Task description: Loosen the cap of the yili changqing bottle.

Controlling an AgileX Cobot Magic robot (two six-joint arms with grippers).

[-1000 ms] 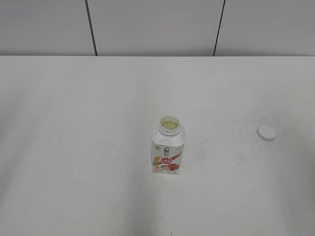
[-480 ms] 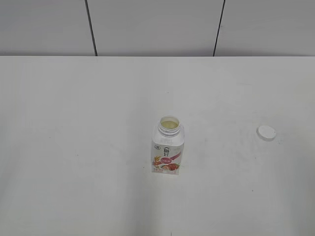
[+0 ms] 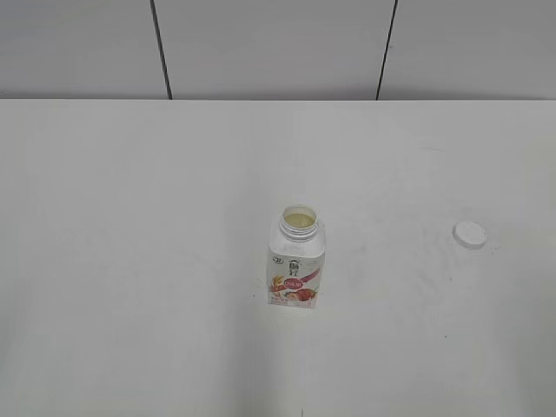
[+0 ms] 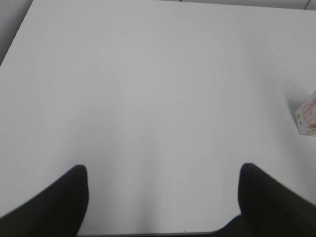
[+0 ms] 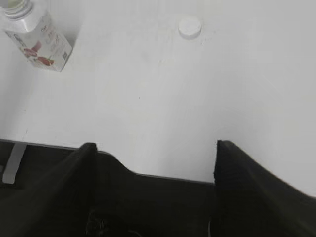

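Two task items sit on the white surface (image 3: pixel 130 261) in the exterior view. The yili changqing bottle (image 3: pixel 296 259) stands upright near the middle, neck open, pale yellowish liquid visible inside, pink-red label band facing the camera. The cap (image 3: pixel 470 234) lies flat on the surface, well apart from the bottle, to its right and slightly farther back. No arm or gripper shows in this view.

Left wrist view: left gripper (image 4: pixel 163 197) hangs over bare surface with its two dark fingers (image 4: pixel 61 200) spread wide, nothing between them. Only a corner of the bottle's labelled body (image 4: pixel 307 114) enters at the right edge, well away from the fingers.

Right wrist view: right gripper (image 5: pixel 154 190) is likewise spread open and empty, positioned over the near edge of the surface. Bottle (image 5: pixel 34 37) at upper left, appearing tilted in this camera's frame, open neck at the top. Cap (image 5: pixel 190 26) at upper centre, flat on the surface, well apart from both bottle and gripper.
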